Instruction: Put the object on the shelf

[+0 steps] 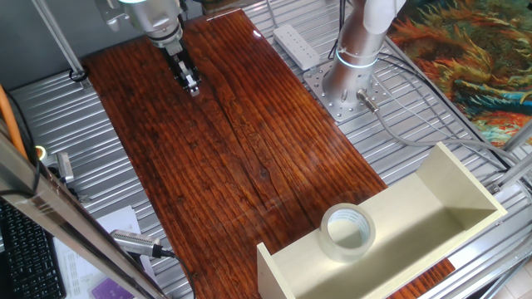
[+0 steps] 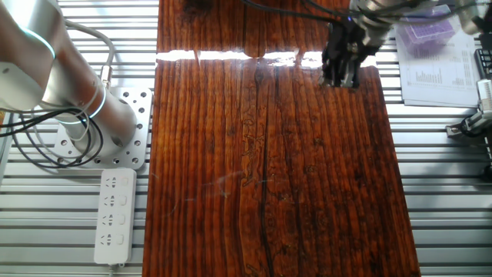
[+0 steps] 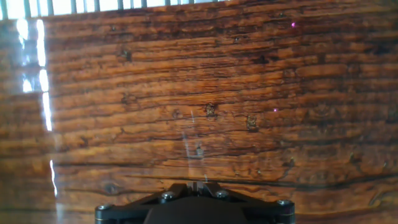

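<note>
The tape roll [image 1: 347, 232], a translucent whitish ring, rests flat on the upper board of the cream shelf [image 1: 453, 187], near the shelf's left end at the table's near right corner. My gripper [image 1: 191, 83] hangs over the far left part of the wooden table, well away from the shelf. It also shows in the other fixed view [image 2: 340, 75] near the table's far right edge. Its fingers are shut together and hold nothing. In the hand view the fingertips [image 3: 196, 184] meet at the bottom edge above bare wood. The shelf and tape are out of the other two views.
The arm's base [image 1: 349, 71] is bolted beside the table, with a white power strip [image 1: 297, 46] next to it. A colourful cloth [image 1: 474, 50] lies at the far right. A metal tool [image 1: 137, 242] and papers [image 2: 438, 69] lie off the table's other side.
</note>
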